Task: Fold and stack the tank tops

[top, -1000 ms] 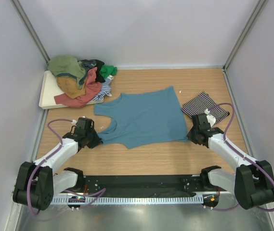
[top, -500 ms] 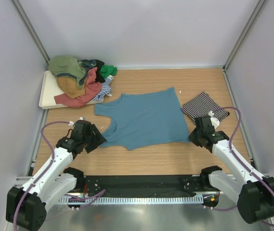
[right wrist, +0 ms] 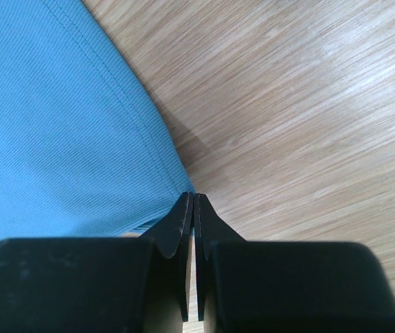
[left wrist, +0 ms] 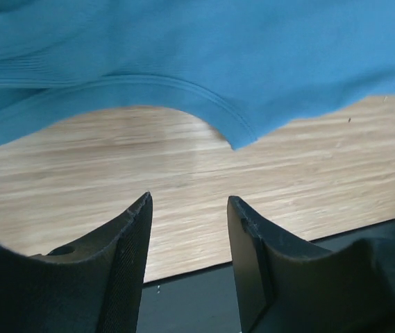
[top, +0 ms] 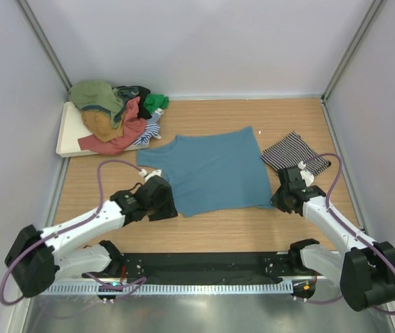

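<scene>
Folding the teal tank top (top: 214, 170) on the bench (top: 253, 225), my right claw (right wrist: 194, 197) clamps its hem corner, my left claw (left wrist: 189, 202) gapes empty with the curved edge just ahead, likely my next grip.

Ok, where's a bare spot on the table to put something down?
Bare wood runs between the teal top and the back wall, and between it and the black rail. The back-left corner is crowded with the clothes pile.
</scene>
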`<state>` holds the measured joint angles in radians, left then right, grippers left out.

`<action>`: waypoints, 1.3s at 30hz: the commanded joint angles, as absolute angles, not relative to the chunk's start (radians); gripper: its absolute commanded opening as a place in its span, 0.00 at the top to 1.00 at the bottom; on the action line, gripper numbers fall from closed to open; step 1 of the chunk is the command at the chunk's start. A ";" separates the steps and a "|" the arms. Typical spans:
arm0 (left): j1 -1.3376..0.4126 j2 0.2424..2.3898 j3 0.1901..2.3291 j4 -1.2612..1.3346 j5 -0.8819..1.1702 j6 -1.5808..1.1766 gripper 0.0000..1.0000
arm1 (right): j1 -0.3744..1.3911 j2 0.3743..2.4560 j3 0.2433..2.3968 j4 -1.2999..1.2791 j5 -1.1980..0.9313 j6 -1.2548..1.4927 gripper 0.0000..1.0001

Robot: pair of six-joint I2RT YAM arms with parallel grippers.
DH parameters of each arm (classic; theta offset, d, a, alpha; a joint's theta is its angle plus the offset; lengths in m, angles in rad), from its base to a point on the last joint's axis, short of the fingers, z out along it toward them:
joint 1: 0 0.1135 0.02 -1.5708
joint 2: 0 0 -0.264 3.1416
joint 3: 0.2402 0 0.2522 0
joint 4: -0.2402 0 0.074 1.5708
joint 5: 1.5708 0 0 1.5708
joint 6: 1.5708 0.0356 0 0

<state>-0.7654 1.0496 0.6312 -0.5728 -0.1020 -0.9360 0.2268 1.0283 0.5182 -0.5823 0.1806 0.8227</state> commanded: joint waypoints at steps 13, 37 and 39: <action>-0.940 1.555 0.834 -0.316 -0.172 -0.942 0.52 | 0.229 1.035 0.528 -0.523 0.186 0.805 0.93; -0.965 1.372 0.720 -0.488 -0.104 -0.986 1.00 | 0.229 1.032 0.497 -0.541 0.155 0.805 0.99; -0.965 1.341 0.712 -0.494 -0.092 -0.985 1.00 | 0.229 1.028 0.499 -0.543 0.155 0.807 0.98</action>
<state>-0.9592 1.3926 0.7261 -0.4580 -0.1120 -0.9718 0.2268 1.0470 0.5034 -0.5480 0.1547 0.7975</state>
